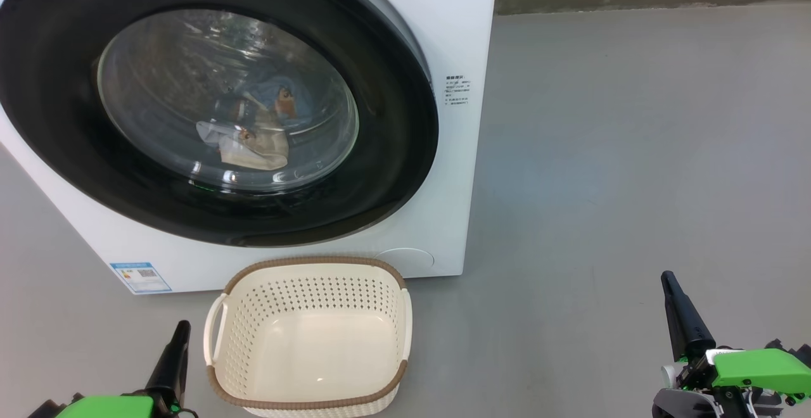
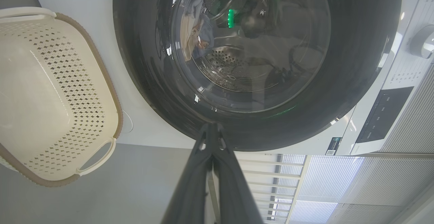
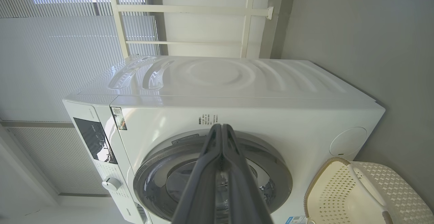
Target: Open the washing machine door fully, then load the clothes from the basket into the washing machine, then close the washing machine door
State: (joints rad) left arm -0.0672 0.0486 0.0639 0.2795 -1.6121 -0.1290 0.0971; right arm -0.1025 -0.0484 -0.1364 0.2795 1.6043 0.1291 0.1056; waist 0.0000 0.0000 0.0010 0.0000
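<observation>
Left claw [image 1: 182,330] closed, empty; right claw [image 1: 668,281] likewise.

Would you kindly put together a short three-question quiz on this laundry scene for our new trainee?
1. True or false: the basket is empty.
2. Where do the clothes lie? A) in the basket; B) inside the washing machine, behind the closed washing machine door; C) on top of the washing machine.
3. Fill in: the left gripper and the right gripper are both ____.
Key: 1 true; 2 B; 3 shut.
</observation>
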